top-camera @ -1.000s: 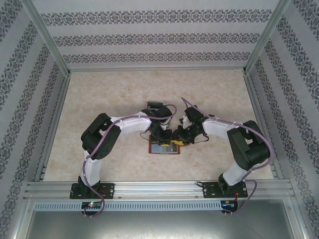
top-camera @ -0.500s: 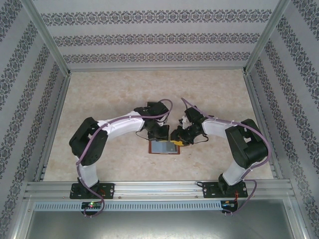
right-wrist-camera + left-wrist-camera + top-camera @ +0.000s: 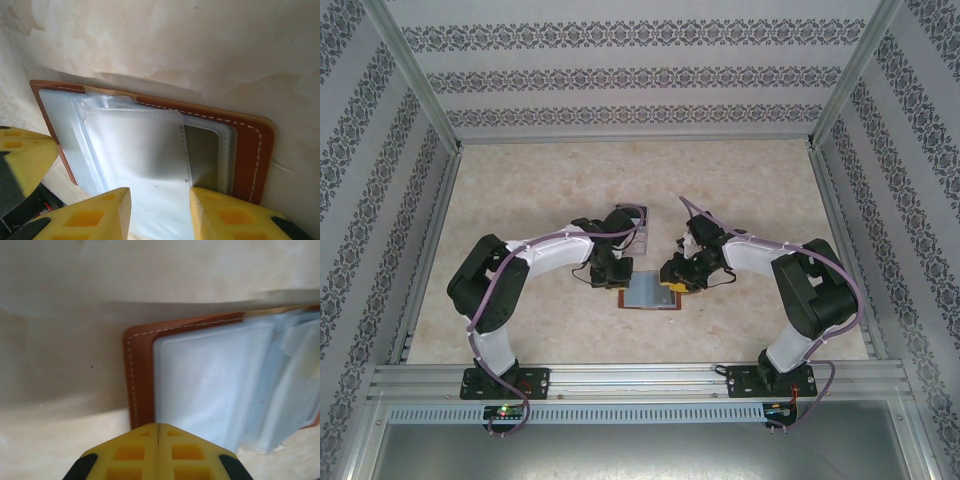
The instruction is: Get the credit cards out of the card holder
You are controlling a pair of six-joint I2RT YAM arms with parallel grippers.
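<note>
Card holder [image 3: 650, 293], open at frame centre on the desk [image 3: 520, 200], long axis left to right. My right gripper [image 3: 160, 210], spread, straddles its right edge. My left gripper [image 3: 158, 429], pressed together, sits at its left edge.

**Both my arms bent in to mid-frame**

The card holder [image 3: 650, 295] lies open at mid-frame on the beige table [image 3: 520, 190], grey-blue inside up; my left gripper [image 3: 611, 272] is at its upper left corner; my right gripper [image 3: 671, 279] at its upper right edge; a clear rack [image 3: 638, 217] stands just right of my left wrist.
</note>
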